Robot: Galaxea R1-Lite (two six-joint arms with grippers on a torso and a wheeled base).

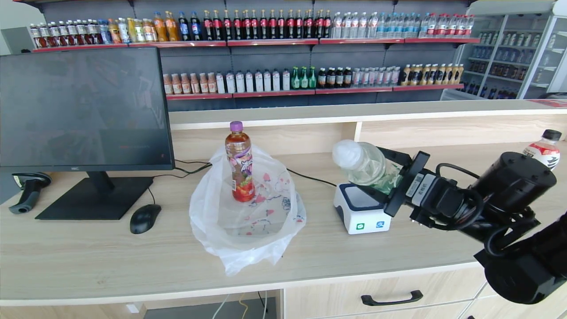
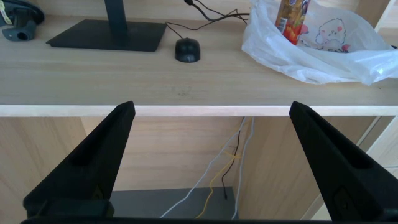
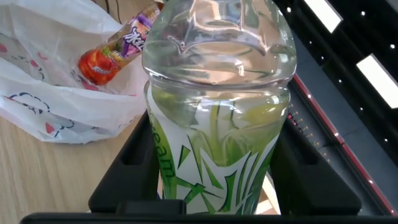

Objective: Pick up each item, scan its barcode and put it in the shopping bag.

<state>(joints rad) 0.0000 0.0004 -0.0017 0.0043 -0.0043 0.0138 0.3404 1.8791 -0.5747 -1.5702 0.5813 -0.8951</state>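
My right gripper (image 1: 382, 173) is shut on a clear bottle with a green label (image 1: 364, 165), held on its side just above the white barcode scanner (image 1: 361, 212). In the right wrist view the bottle (image 3: 217, 93) sits between the two black fingers (image 3: 127, 158). The white shopping bag (image 1: 248, 217) lies open mid-counter, and a purple-capped tea bottle (image 1: 239, 161) stands in it. A black-capped bottle with a red and white label (image 1: 544, 149) stands at the far right. My left gripper (image 2: 212, 111) hangs open below the counter's front edge, holding nothing.
A monitor (image 1: 84, 106), a mouse (image 1: 145, 218) and a handheld scanner (image 1: 27, 191) take up the counter's left side. Cables run behind the bag. A raised ledge (image 1: 354, 110) borders the back, with drink shelves beyond it. A drawer handle (image 1: 392, 299) is below the front edge.
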